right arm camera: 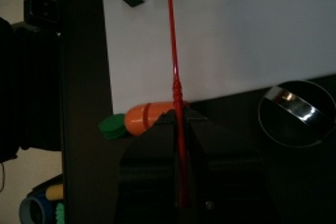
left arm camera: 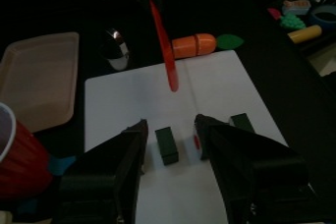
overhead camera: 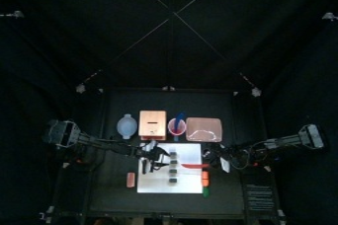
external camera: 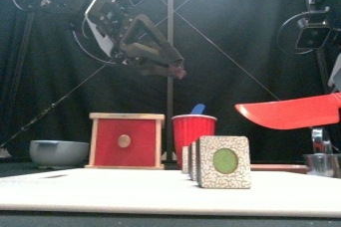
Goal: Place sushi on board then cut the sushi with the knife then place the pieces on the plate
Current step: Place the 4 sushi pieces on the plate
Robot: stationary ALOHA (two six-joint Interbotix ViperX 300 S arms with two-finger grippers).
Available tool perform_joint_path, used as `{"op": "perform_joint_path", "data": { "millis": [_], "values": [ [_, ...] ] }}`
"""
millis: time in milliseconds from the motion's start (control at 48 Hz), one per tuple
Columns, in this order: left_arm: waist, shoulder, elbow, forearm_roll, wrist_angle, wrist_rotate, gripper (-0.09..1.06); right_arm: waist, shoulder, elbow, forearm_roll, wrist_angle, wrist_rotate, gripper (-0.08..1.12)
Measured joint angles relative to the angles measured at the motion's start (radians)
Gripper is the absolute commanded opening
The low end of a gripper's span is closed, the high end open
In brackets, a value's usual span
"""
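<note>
Red knife (left arm camera: 163,46) tight between right jaws above white board (left arm camera: 223,81), left jaws wide apart over sushi pieces (left arm camera: 167,144).

**Colours Around the Board**

The cutting board (overhead camera: 192,182) is showing plain white. On it, sushi pieces (external camera: 224,162) are showing green and red centres in pale speckled rims. Above it, a red knife (external camera: 286,111) is hanging. Behind it, a red cup (external camera: 193,133) and blue knife (external camera: 197,110) are standing.

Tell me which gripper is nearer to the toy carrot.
Right. The right gripper, holding the red knife, is beside the toy carrot; the left gripper hangs above the sushi pieces.
</note>
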Motion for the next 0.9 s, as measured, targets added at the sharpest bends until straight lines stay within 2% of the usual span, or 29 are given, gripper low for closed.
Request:
{"op": "perform_joint_path", "data": {
  "millis": [146,333,479,708,896],
  "values": [
    [0.006,-0.002,0.005,0.002,-0.005,0.000,0.81,-0.069,-0.028,0.017,-0.017,0.067,0.002,0.41],
    [0.009,0.000,0.009,0.002,-0.005,0.002,0.81,-0.123,-0.046,0.017,-0.049,0.141,0.005,0.59],
    [0.009,-0.002,0.018,0.000,-0.006,-0.003,0.81,-0.150,-0.060,0.018,-0.054,0.189,0.005,0.69],
    [0.009,0.000,0.025,0.000,-0.006,-0.003,0.81,-0.172,-0.081,0.015,-0.081,0.201,0.005,0.70],
    [0.023,-0.002,0.035,-0.003,-0.011,-0.006,0.80,-0.186,-0.092,-0.037,-0.118,0.158,0.003,0.71]
  ]
}}
